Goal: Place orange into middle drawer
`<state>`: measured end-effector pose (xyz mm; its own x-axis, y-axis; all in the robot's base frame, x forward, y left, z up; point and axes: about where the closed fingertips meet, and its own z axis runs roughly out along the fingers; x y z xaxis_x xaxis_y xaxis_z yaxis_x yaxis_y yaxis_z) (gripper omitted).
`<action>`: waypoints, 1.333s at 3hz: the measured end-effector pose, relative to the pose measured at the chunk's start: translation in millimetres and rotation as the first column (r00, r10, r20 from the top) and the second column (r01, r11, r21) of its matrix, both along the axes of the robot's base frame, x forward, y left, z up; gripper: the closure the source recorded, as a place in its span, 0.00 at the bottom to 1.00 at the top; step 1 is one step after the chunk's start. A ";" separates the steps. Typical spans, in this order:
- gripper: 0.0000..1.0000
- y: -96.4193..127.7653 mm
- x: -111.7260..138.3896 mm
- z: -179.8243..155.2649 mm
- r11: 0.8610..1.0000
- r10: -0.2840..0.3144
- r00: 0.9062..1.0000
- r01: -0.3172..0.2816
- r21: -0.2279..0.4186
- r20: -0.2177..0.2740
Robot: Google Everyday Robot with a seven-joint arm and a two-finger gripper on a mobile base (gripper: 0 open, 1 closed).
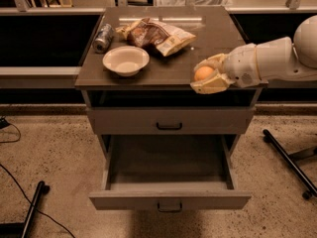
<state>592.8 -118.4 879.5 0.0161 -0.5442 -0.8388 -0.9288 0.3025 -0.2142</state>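
Note:
My gripper (205, 75) is at the front right edge of the cabinet top, shut on the orange (203, 73), a small round fruit held between the cream fingers. The white arm reaches in from the right. Below, the middle drawer (168, 200) is pulled open, wide and shallow with a flat grey front and a small handle; its inside is empty. The gripper with the orange hangs just above the cabinet top's front right edge.
On the cabinet top (163, 63) stand a cream bowl (126, 60), a brown-and-yellow snack bag (157, 34) and a tipped can (103, 37). The upper drawer front (168, 121) with a black handle is closed. A black stand leg (290, 162) lies on the floor at right.

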 end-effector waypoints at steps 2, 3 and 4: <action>1.00 -65.8 -48.3 -136.2 0.989 0.124 0.984 -0.133 -0.067 -0.131; 1.00 -61.2 -46.5 -132.1 0.989 0.123 0.984 -0.132 -0.064 -0.127; 1.00 -53.6 -48.6 -141.6 0.983 0.173 0.974 -0.181 -0.040 -0.149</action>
